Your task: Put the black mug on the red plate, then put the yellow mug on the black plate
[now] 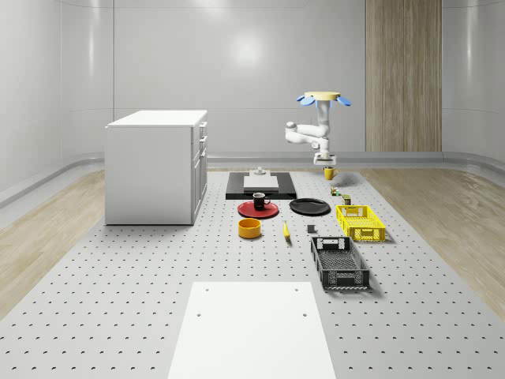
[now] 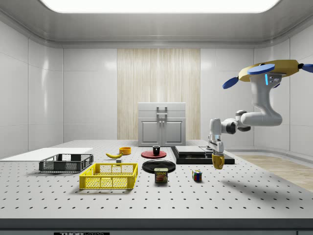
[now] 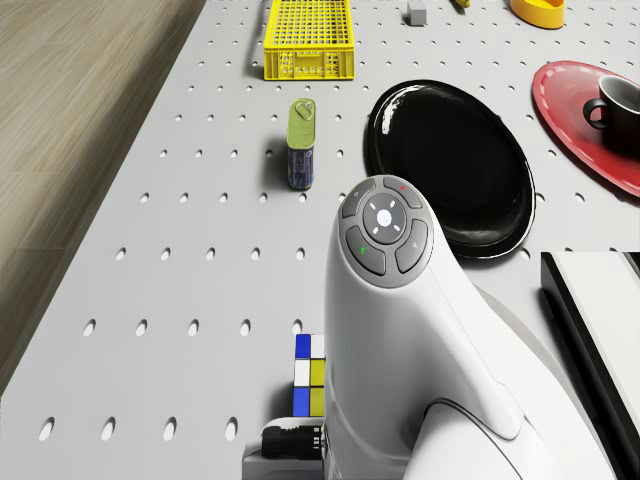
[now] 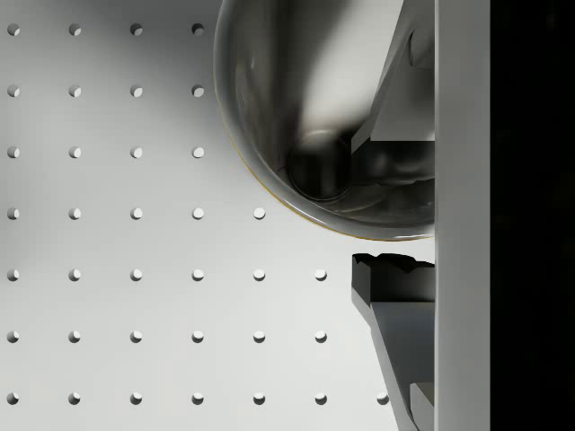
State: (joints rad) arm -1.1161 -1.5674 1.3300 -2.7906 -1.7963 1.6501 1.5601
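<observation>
The quadrotor drone with blue rotors and a yellow body (image 2: 274,71) was seen hovering above the perforated grey bench (image 1: 118,300), near its far right part in the whole-scene view, beside the black rectangular slab (image 1: 260,186) carrying a white block. The white seven-joint arm (image 2: 254,117) was bent downward from it, and the two-finger gripper (image 2: 216,152) was clenched on the rim of the yellow mug (image 2: 218,161), which was held lifted clear of the bench surface, upright, with its shadow cast below it. In the wrist view the glossy interior of the mug (image 4: 323,117) was seen directly under the camera, one finger (image 4: 395,287) lying just beside its rim.

The black mug (image 1: 260,200) was found standing on the round red plate (image 1: 258,210). The round black plate (image 1: 309,207) lay just beside the red one, toward the whole-scene view's right, with nothing on it; the held mug was near it but not over it.

Near the gripper, a coloured puzzle cube (image 2: 197,175) and a tin can (image 2: 161,175) stood on the bench. A yellow mesh crate (image 1: 360,222), a black mesh crate (image 1: 339,262), a yellow bowl (image 1: 249,228) and a banana (image 1: 286,230) were placed nearer the front edge. A white cabinet (image 1: 158,166) stood at the left.
</observation>
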